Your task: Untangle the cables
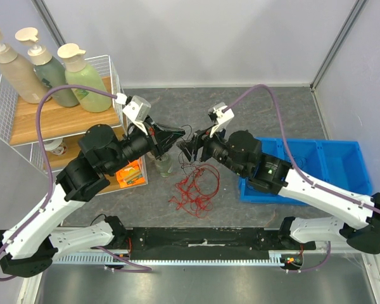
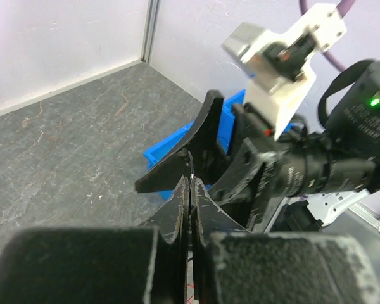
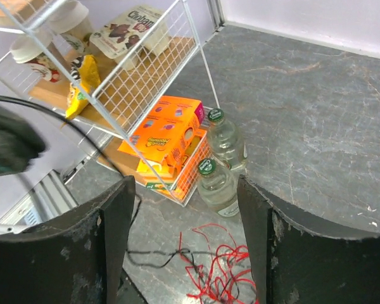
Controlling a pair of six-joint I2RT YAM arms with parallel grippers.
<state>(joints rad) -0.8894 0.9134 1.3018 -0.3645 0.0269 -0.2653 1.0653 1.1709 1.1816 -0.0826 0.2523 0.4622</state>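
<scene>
Overhead view: two white-and-black robot arms reach in from the near table edge & meet nose to nose mid-table. Below them, slightly to the near side, lie the cables (image 1: 193, 187). They form a loose bunch of red loops w/ a few black strands on the grey tabletop, btwn a wire shelf (image 1: 6, 107) on the left & a blue bin (image 1: 342, 161) on the right.

L gripper (image 1: 176, 137): jaws pressed fully together. Its wrist cam shows a thin strand running up out of the seam, so it looks to be pinching one cable & holding it lifted. In the R wrist view a black strand (image 3: 69, 120) arcs through the air toward a blurred dark shape at frame left, prob. that same held wire. Likely reason: keep one length raised off the pile so the rest hangs free.

R gripper (image 1: 191, 149): fingers spread wide, nothing btwn them, aimed across at the L gripper, well above the red loops. It seems poised to take a second strand & draw it away from the L one.

Not involved: pump bottles (image 1: 82, 79) on the shelf top, plus orange boxes (image 3: 168, 130) & two clear green-capped bottles (image 3: 225, 136) at its foot.

Tangle not yet separated; the red loops overlap.
</scene>
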